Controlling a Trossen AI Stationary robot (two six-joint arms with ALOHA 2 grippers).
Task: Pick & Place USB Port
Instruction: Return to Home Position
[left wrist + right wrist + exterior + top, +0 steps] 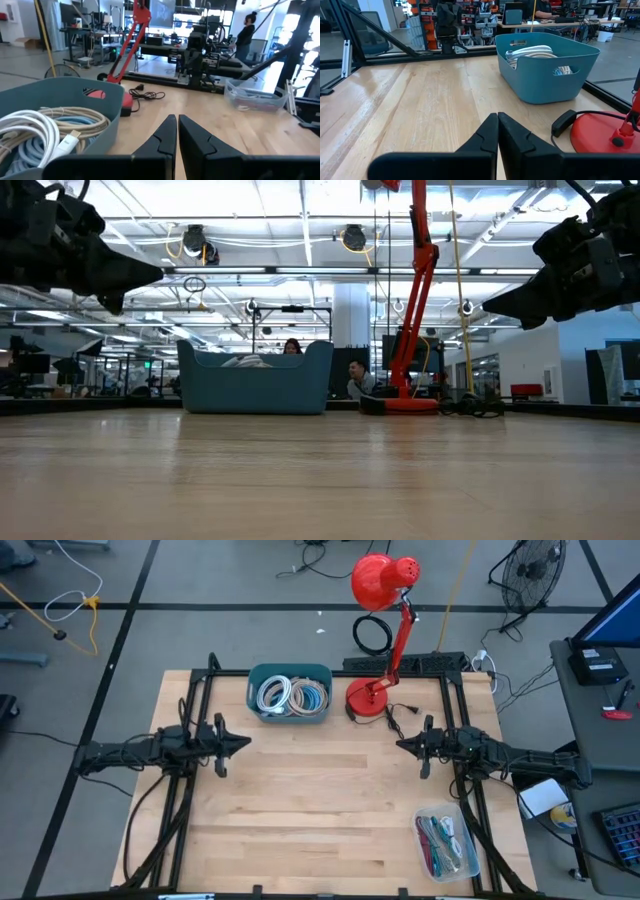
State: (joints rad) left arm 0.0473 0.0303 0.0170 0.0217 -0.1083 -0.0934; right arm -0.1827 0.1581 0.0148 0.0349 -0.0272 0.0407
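Note:
A teal bin (290,692) stands at the table's far edge and holds several coiled USB cables (291,695), white, beige and pale blue; they show in the left wrist view (45,132) and the right wrist view (530,52). My left gripper (246,743) hovers shut above the table's left side, pointing right. My right gripper (401,745) hovers shut above the right side, pointing left. A clear plastic box (446,842) with coloured cables sits at the near right corner.
A red desk lamp (383,630) stands on its base (368,697) right of the bin, its black cord and plug (563,120) lying on the table. Bare wood spreads between the grippers (320,800). People show in the room behind.

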